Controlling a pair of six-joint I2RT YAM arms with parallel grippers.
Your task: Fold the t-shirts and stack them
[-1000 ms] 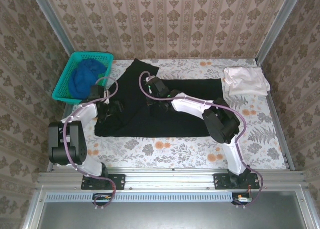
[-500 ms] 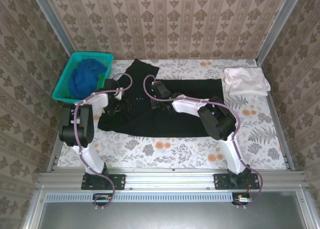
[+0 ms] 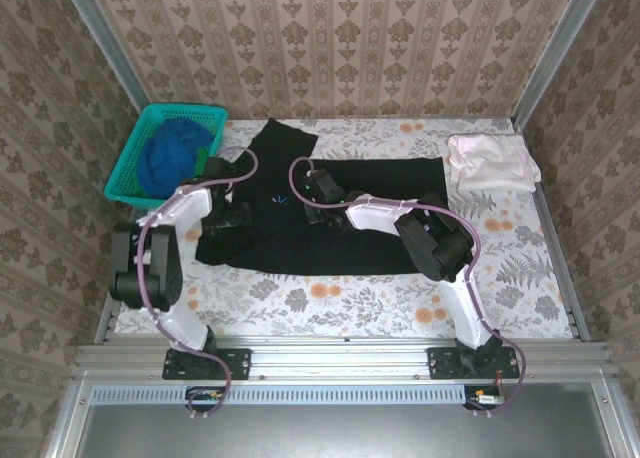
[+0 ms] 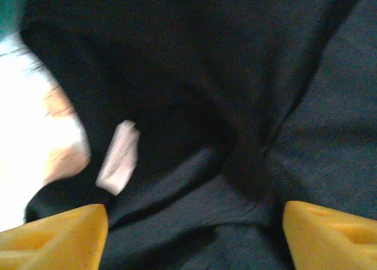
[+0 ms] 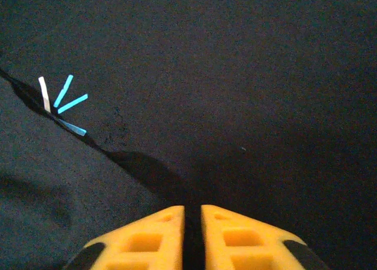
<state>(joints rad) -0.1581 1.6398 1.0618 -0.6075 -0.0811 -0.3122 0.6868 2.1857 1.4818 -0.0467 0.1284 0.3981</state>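
The large black t-shirt (image 3: pixel 350 228) lies spread across the middle of the table, its left side folded inward. Its light-blue starburst mark (image 5: pixel 62 105) sits beside a fold edge. My right gripper (image 5: pixel 192 208) rests low on this shirt near the mark, jaws almost together, and the fold runs into the thin slit. My left gripper (image 4: pixel 194 214) hovers open over rumpled black cloth with a white neck label (image 4: pixel 118 158). In the top view, left gripper (image 3: pixel 237 210) and right gripper (image 3: pixel 303 200) are close together. The blue t-shirt (image 3: pixel 170 153) and pale t-shirt (image 3: pixel 487 161) lie apart.
A teal mesh basket (image 3: pixel 128 168) holding the blue shirt stands at the back left corner. The floral table cover (image 3: pixel 330 298) shows in front of the black shirt. Papered walls and metal posts close in the back and sides.
The left arm kept its gripper over the same spot, and the shirt's left side still lies folded inward. Its jaws have spread wide. The right gripper moved down and a little sideways.
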